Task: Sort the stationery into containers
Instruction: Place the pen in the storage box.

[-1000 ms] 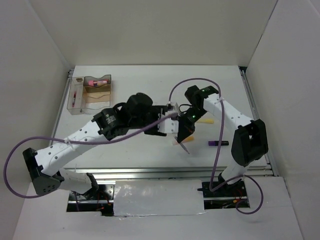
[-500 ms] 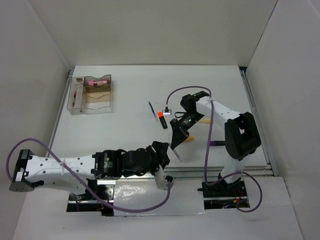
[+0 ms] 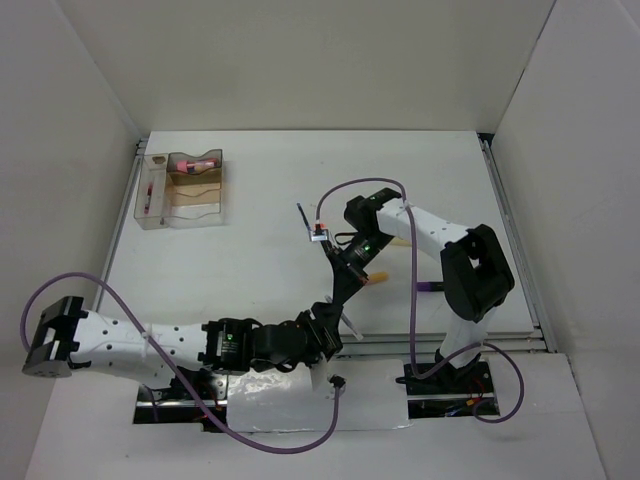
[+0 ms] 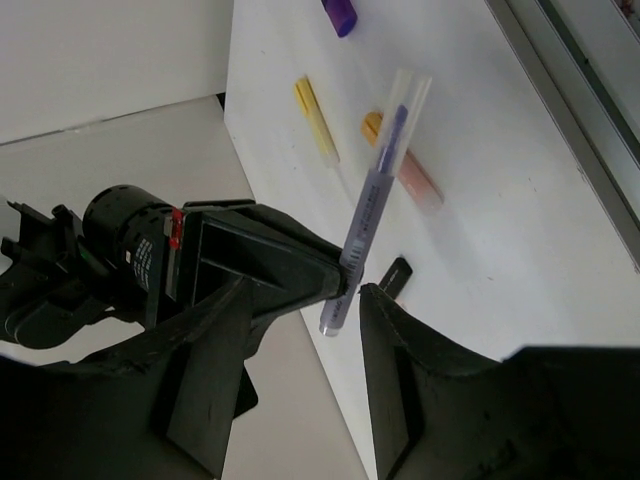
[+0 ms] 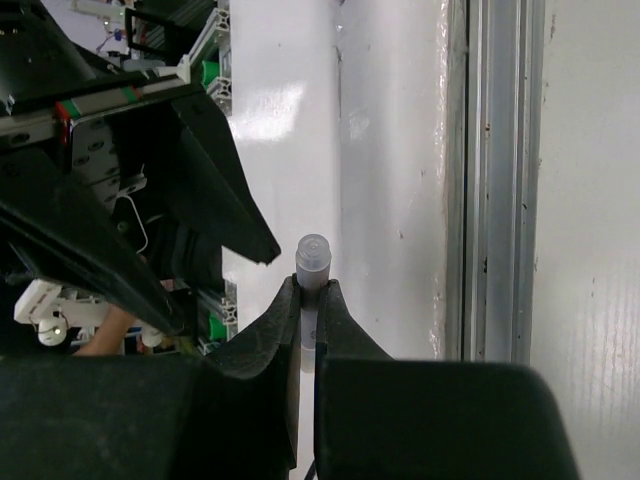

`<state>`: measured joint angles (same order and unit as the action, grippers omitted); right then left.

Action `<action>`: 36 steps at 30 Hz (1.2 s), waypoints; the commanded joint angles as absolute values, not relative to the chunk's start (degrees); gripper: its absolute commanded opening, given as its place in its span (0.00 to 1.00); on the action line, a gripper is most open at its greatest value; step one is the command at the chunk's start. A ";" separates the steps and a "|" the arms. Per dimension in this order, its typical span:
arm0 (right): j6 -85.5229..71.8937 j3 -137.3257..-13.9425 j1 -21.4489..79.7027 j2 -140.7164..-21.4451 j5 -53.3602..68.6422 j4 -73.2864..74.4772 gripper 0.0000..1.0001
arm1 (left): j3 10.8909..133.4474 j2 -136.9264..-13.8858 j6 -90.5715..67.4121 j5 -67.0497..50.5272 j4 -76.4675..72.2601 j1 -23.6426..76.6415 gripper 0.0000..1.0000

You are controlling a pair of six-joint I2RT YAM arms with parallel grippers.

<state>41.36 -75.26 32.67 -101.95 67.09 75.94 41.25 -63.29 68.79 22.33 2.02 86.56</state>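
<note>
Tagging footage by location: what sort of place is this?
Probably a robotics lab test cell: left arm and right arm bolted at a table edge, plain white walls boxing it in, a clear organiser tray.

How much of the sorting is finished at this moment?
Done: a pink-capped tube and a red pen lie in the tray. In hand: the right fingers grip a clear pen. Remaining, at least: purple marker, yellow stick and orange-pink marker on the table.
</note>
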 commanded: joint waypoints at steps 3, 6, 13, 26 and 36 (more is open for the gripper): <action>40.61 -78.05 33.75 -102.57 68.82 82.79 0.00 | 44.21 -64.69 68.38 21.88 -1.50 87.45 0.59; 40.78 -77.96 33.84 -102.57 69.26 82.79 0.00 | 43.25 -64.60 69.78 21.36 -1.84 88.15 0.58; 40.87 -77.87 34.19 -101.87 68.91 82.79 0.00 | 43.42 -65.48 70.14 19.78 -0.18 88.77 0.58; 40.34 -77.70 35.95 -100.81 68.29 82.79 0.00 | 44.21 -68.55 69.26 20.04 2.73 88.77 0.56; 40.25 -77.70 36.91 -100.63 68.03 82.79 0.01 | 43.95 -70.05 68.91 20.83 1.67 88.77 0.51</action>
<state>40.29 -75.88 36.01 -102.30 67.26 75.94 42.76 -69.54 68.95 20.34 4.23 88.36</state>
